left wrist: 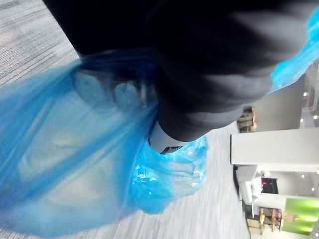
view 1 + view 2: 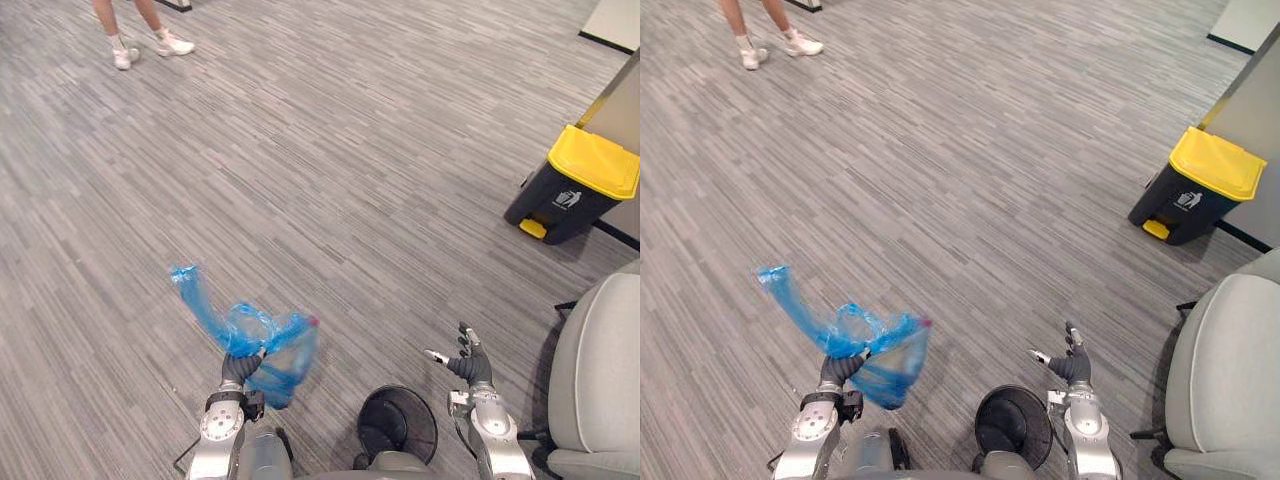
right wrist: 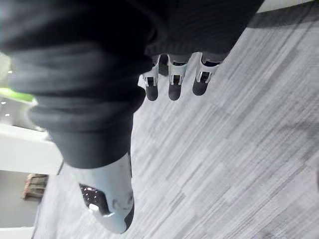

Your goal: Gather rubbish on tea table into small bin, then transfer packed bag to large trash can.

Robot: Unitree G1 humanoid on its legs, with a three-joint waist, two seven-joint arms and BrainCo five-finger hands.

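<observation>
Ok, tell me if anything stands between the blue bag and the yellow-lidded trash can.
Nothing visible does. The left hand grips the blue bag; bare carpet runs from it to the yellow-lidded trash can, ahead on the right. The small black bin and grey chair sit off that line.

Translucent blue plastic bag (image 2: 250, 335) is glowing at lower left; at right, the pedal bin (image 2: 555, 205) is showing dark grey under a yellow lid (image 2: 596, 160); grey streaked carpet (image 2: 330, 180) is running throughout; the mesh basket (image 2: 397, 422) at the bottom is showing black.
</observation>
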